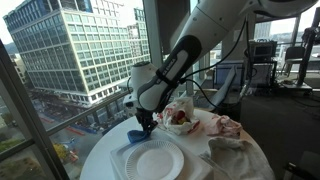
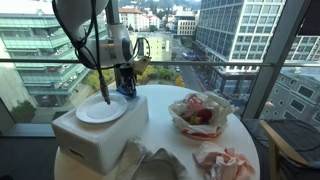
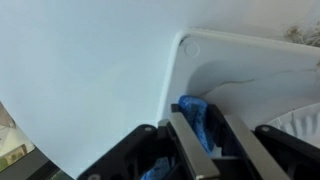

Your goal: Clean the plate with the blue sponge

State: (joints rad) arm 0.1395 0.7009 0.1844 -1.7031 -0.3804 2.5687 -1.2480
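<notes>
A white paper plate [image 1: 156, 160] [image 2: 100, 110] lies on top of a white box [image 2: 95, 142] on the round table. My gripper [image 1: 145, 122] [image 2: 125, 86] hangs at the box's far edge, just beyond the plate. It is closing on the blue sponge [image 1: 138, 135] [image 2: 128, 93]. In the wrist view the sponge [image 3: 194, 116] sits between the two fingers [image 3: 206, 128], over the white box top near its rim [image 3: 200, 45]. The plate shows only as a sliver at the right edge of the wrist view.
A paper-lined bowl with red contents [image 1: 180, 116] [image 2: 200, 110] stands beside the box. A crumpled pinkish wrapper [image 1: 226, 126] [image 2: 224, 160] and a grey cloth [image 1: 235, 150] [image 2: 150, 165] lie on the round white table [image 2: 170, 130]. Windows stand close behind.
</notes>
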